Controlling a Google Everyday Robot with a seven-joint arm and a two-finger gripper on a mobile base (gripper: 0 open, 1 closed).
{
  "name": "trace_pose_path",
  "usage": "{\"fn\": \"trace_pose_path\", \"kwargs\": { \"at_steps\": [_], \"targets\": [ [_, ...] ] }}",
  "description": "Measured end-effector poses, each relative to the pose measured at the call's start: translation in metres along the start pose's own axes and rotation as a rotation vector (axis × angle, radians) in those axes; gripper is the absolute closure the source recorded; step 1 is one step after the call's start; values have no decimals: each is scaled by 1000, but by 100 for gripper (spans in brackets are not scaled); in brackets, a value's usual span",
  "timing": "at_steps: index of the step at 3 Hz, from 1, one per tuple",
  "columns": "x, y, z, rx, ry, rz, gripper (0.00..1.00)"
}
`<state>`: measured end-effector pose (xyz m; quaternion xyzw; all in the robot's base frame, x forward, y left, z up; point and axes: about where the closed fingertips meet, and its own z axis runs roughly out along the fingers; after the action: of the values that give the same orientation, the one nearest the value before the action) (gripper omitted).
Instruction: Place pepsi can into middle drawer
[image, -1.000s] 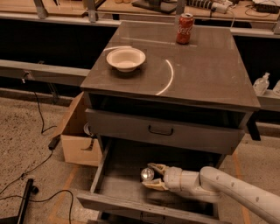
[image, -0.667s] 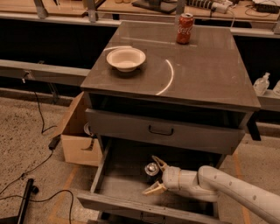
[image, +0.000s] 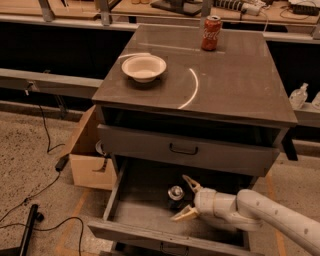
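- The middle drawer is seen standing open low in the table, under a shut upper drawer with a dark handle.
- The pepsi can is stood upright on the floor of the open drawer, near its middle, with its shiny silver top turned up.
- The gripper is held inside the same drawer, just to the right of the can, carried on a white arm that is reached in from the right.
- The jaws are spread wide, one finger toward the back and one toward the front; the can is set at their open mouth and is not pinched. Whether either finger touches it cannot be told.
- A white bowl is set on the left of the table top, and a red cola can is stood at the back edge, well apart from it.
- A cardboard box is placed on the floor just left of the table.
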<state>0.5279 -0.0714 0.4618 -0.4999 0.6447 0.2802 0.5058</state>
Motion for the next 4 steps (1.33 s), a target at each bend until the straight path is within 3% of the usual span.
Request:
{"fn": "trace_pose_path", "kwargs": {
  "at_steps": [1, 2, 3, 4],
  "targets": [
    [-12, -30, -50, 105, 37, -40, 36],
    [-19, -48, -88, 162, 81, -62, 60],
    [-16, -48, -118, 156, 182, -35, 82],
    [-2, -41, -144, 132, 357, 50, 100]
  ]
}}
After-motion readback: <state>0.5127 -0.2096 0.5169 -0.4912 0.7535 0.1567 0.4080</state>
